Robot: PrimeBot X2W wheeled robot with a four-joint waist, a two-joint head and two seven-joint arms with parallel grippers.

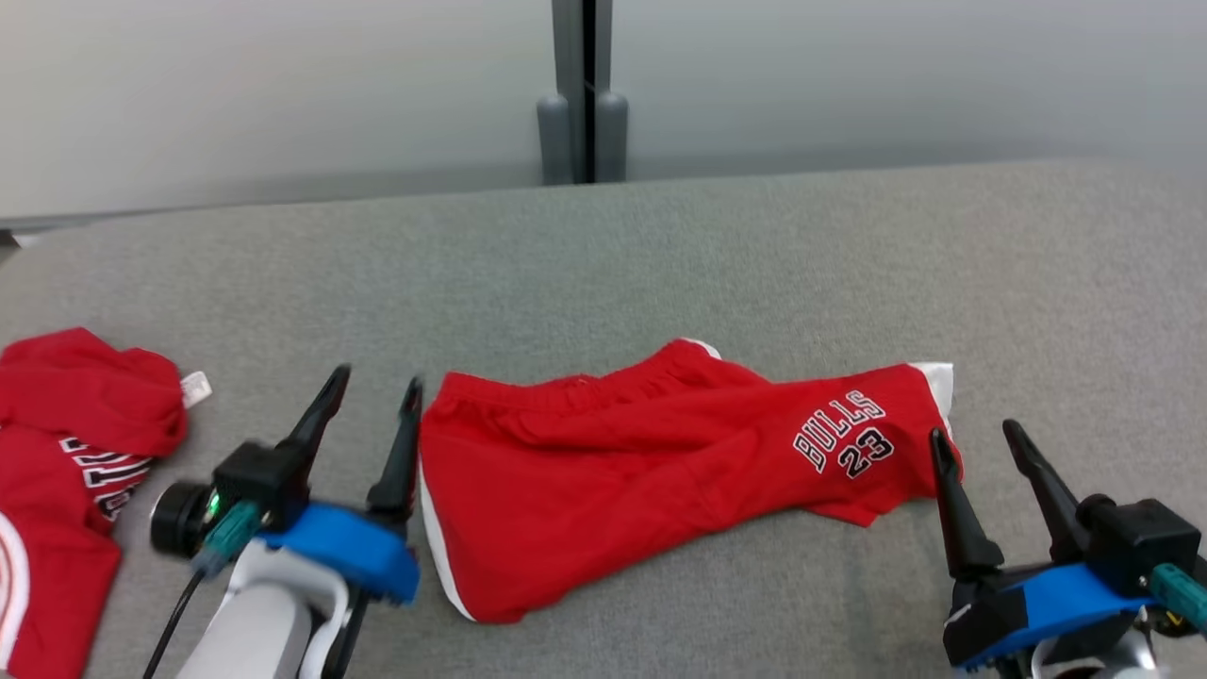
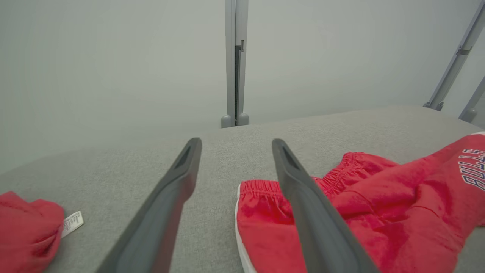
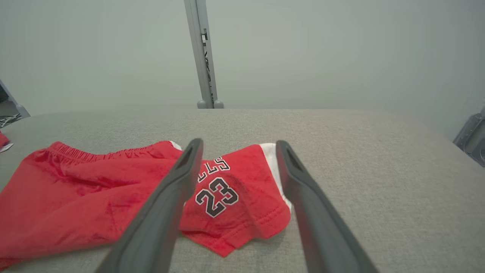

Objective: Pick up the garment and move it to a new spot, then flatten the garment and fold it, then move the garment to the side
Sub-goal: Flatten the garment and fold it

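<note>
Head view: red shorts (image 1: 660, 471) printed "BULLS 23" are laid rumpled on the grey table (image 1: 660, 264), between the left gripper (image 1: 375, 382) and the right gripper (image 1: 971, 432), both spread open and empty. Left wrist view: an unreadable white label (image 2: 72, 223) is noted on a second red garment (image 2: 26, 227). Right wrist view: "23" is read between the parted fingers (image 3: 166, 201).

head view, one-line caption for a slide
Open left gripper and right gripper flank rumpled red Bulls 23 shorts on grey fabric surface

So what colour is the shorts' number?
The number is black, outlined white; clearest in right wrist view.
</note>
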